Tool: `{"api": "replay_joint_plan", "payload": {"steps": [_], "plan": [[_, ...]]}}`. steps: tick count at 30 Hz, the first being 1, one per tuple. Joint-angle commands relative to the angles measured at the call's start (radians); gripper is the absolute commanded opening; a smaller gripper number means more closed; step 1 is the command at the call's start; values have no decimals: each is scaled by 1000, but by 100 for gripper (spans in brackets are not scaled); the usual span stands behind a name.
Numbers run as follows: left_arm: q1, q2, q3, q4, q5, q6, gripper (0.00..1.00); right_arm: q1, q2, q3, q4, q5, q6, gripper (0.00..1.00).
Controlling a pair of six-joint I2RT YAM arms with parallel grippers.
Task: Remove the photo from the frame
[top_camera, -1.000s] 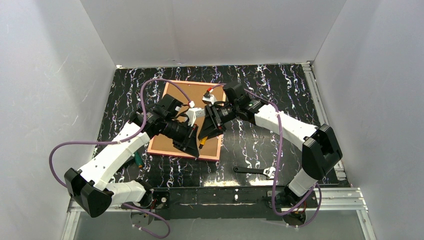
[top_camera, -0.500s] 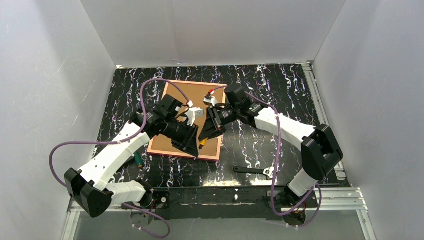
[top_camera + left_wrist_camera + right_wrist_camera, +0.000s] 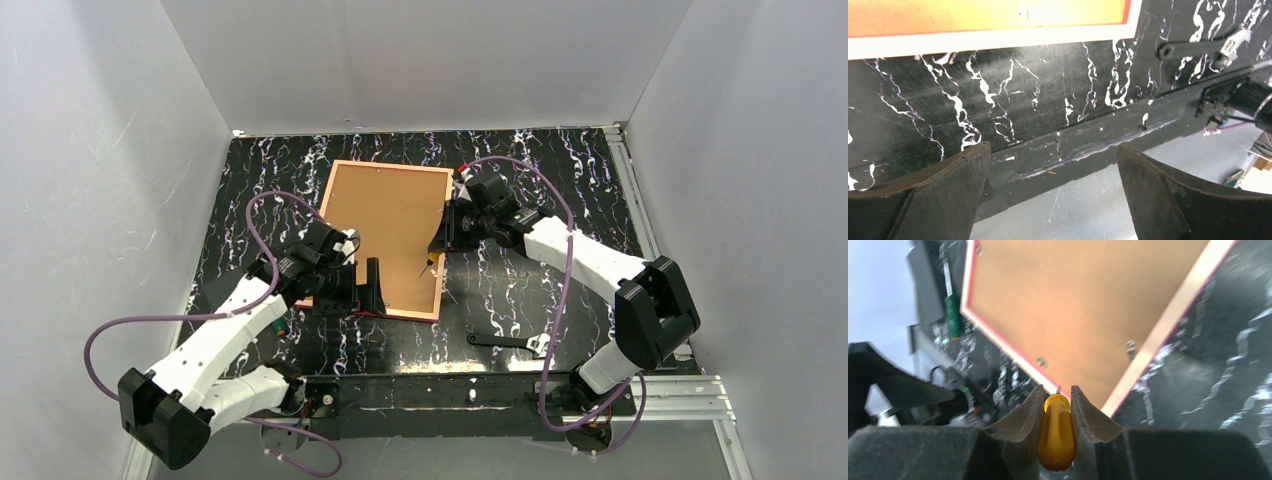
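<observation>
The frame (image 3: 388, 236) lies face down mid-table, its brown back panel up and a pink-red border around it. The photo is hidden under that panel. My left gripper (image 3: 368, 292) hovers open over the frame's near edge with nothing between its fingers. In the left wrist view the left gripper (image 3: 1053, 170) points at the table's front edge, and the frame's edge (image 3: 998, 37) runs along the top. My right gripper (image 3: 1056, 392) is shut on a yellow screwdriver handle (image 3: 1056, 432). In the top view the right gripper (image 3: 436, 254) is at the frame's right edge. Small metal tabs (image 3: 1040, 361) show on the panel.
A green-handled screwdriver (image 3: 277, 322) lies by the frame's near-left corner, beside my left arm. A black wrench (image 3: 510, 343) rests near the table's front edge (image 3: 470, 385), right of centre. White walls close in the table on three sides.
My left gripper has opened and moved a little left and lower over the frame's near edge. The right gripper moved off the panel to its right edge, so the back panel is uncovered.
</observation>
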Motion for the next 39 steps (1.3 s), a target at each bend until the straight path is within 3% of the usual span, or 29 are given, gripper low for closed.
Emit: {"api": "replay_joint_plan", "payload": {"steps": [1, 8, 15, 31, 39], "plan": [[3, 77, 44, 9, -96, -6, 98, 10, 35, 100, -14, 247, -208, 1], [47, 204, 76, 90, -81, 31, 98, 27, 121, 176, -59, 366, -331, 1], [133, 301, 144, -2, -23, 25, 98, 64, 155, 175, -61, 423, -370, 1], [152, 310, 13, 105, 75, -28, 98, 191, 104, 60, 25, 614, -411, 1], [152, 311, -44, 136, 61, -83, 98, 203, 83, 0, 46, 602, -396, 1]]}}
